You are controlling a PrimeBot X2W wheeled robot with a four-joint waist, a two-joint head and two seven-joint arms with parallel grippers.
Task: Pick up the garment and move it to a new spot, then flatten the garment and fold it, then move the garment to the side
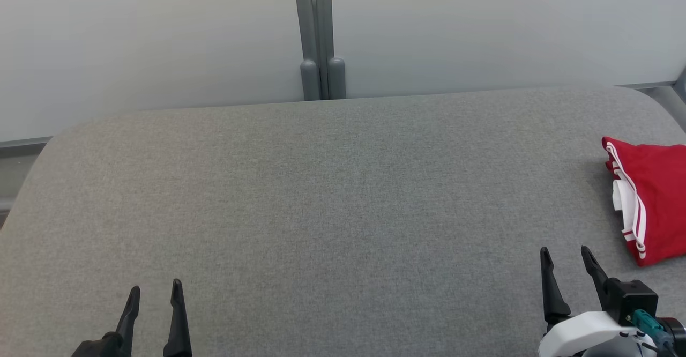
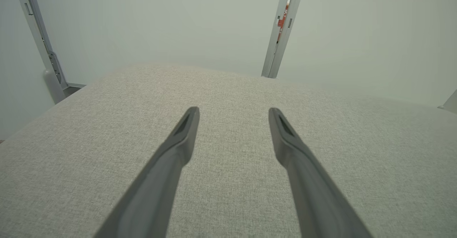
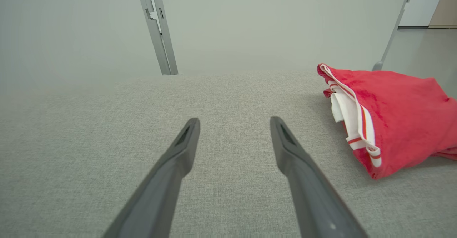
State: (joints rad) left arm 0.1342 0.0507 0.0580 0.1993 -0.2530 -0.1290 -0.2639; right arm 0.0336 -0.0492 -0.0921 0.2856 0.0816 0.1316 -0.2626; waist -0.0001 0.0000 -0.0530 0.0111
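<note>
A red garment [image 1: 656, 196] with white striped trim lies folded at the right edge of the grey fabric table [image 1: 321, 196], partly cut off by the head view's border. The right wrist view shows the garment [image 3: 396, 116] resting to the right of my fingers, apart from them. My right gripper [image 1: 565, 252] stands open near the table's front right, just left of and nearer than the garment, holding nothing. At the front left, my left gripper [image 1: 155, 287] is open too, with bare table between its fingers [image 2: 185, 130].
Pale partition panels with a grey post [image 1: 320, 35] stand behind the table's far edge. The table's rounded corners show at the far left and far right. Floor shows past the garment in the right wrist view.
</note>
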